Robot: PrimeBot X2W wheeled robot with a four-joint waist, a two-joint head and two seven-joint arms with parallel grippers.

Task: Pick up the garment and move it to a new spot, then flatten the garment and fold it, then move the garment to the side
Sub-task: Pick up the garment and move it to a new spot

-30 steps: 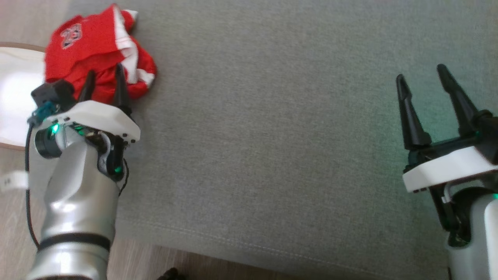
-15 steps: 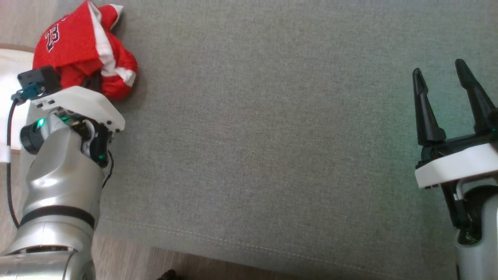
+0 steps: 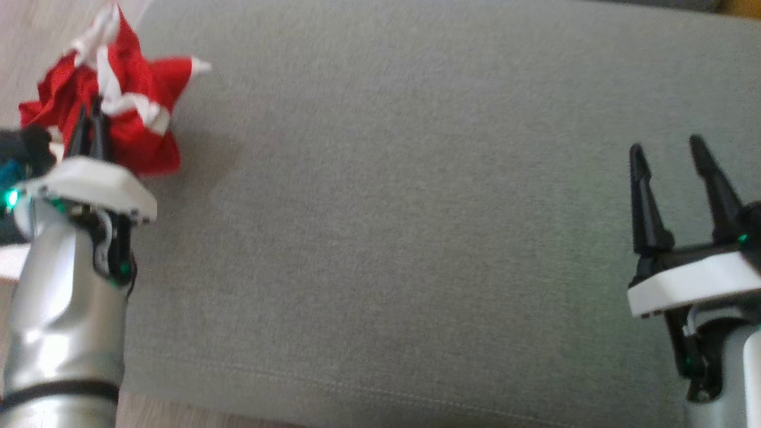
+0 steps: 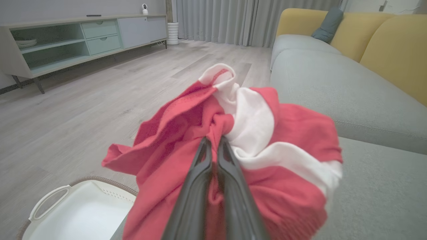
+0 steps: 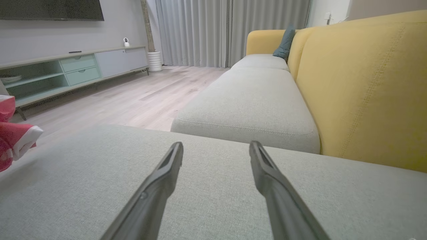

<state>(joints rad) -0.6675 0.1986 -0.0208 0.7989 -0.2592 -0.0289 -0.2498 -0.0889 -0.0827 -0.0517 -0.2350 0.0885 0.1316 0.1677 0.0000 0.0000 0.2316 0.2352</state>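
Left gripper (image 4: 213,140) clamped the bunched garment (image 4: 293,126), its bottom cut off in wrist view; right gripper (image 3: 666,144) stood spread.

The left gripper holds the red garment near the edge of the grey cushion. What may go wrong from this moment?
1. The left gripper pinches only a small fold of the bunched garment, so the cloth may slip out.
2. The garment hangs at the left edge of the cushion, with a white basket below; if released, it may land off the cushion.
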